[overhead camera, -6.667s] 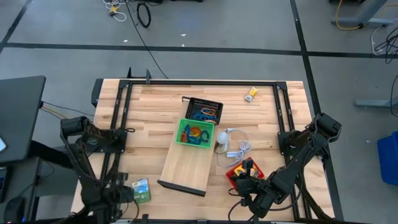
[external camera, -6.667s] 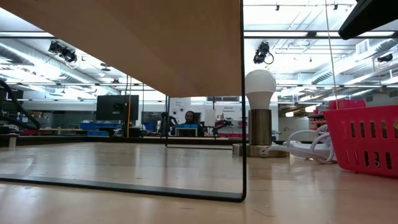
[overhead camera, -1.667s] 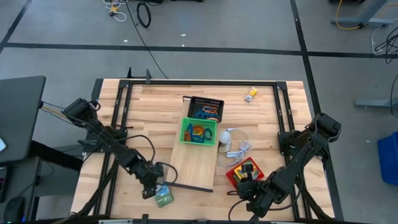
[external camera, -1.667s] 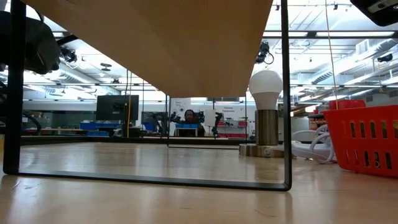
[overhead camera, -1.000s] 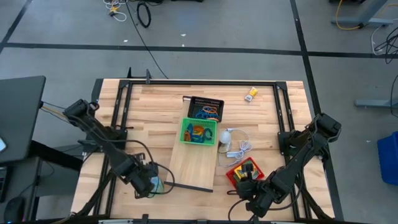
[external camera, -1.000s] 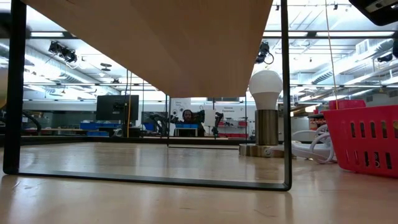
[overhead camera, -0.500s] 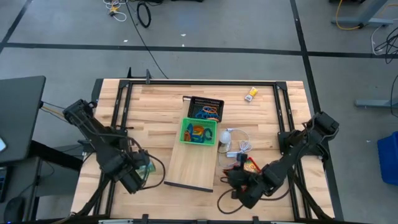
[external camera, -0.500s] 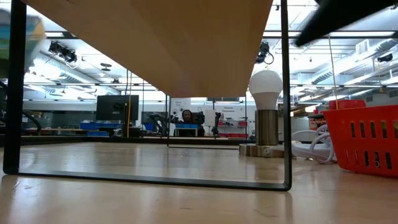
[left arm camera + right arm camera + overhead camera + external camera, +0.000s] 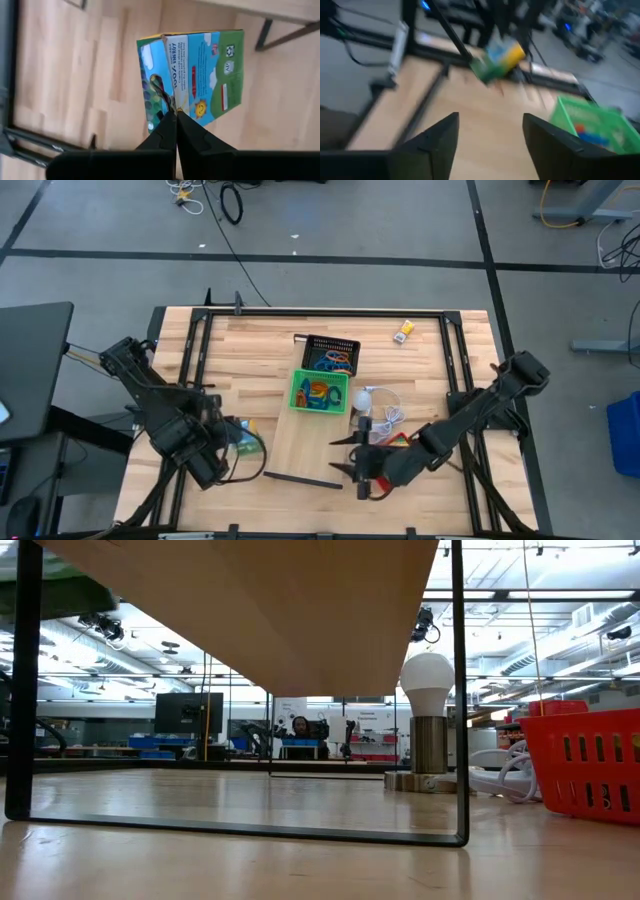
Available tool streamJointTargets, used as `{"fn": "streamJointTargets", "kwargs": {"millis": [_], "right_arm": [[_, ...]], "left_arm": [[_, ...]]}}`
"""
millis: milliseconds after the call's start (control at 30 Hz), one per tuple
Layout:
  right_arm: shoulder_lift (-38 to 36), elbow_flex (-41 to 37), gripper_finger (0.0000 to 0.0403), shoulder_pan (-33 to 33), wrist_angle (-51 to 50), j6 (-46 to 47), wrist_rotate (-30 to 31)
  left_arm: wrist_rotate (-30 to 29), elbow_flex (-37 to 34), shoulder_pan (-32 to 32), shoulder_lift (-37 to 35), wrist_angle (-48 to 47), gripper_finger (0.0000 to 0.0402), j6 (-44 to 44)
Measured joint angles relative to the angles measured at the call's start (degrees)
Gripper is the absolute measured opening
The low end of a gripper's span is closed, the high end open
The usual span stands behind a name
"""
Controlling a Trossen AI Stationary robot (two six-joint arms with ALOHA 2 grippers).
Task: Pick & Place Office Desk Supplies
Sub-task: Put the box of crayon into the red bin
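Left hand (image 9: 175, 117) pinching green box (image 9: 192, 72) aloft, right hand (image 9: 352, 455) spread

Grey floor (image 9: 330, 220) crossed by dark tape lines (image 9: 250, 257); loose cables (image 9: 232, 202) lie on it; a blue bin (image 9: 624, 435) at one side; beyond the table, ceiling lights (image 9: 500, 595), a dark monitor (image 9: 188, 712), and what may be a seated person (image 9: 301, 727) among desks.

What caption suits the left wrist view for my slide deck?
Left gripper fingers shut on the corner of a green and blue card box, held above the table.
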Motion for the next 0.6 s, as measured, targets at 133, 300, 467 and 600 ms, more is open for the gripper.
{"fn": "streamJointTargets", "kwargs": {"millis": [133,300,467,600], "right_arm": [[-1.40,0.02,0.0233,-1.38,3.39,-3.15,-6.01],[-1.46,0.02,0.0224,-3.78,5.25,-3.21,-11.36],[-1.46,0.02,0.0224,-6.58,6.72,-2.24,-12.28],[-1.46,0.02,0.0230,-10.42,10.13,1.39,-17.47]], "left_arm": [[-6.08,0.04,0.15,0.00,0.19,0.0000,3.08],[-10.54,2.10,0.90,0.00,0.03,0.0000,7.21],[-14.44,6.34,1.67,0.00,0.03,0.0000,12.43],[-18.36,9.25,2.76,0.00,0.04,0.0000,16.65]]}}
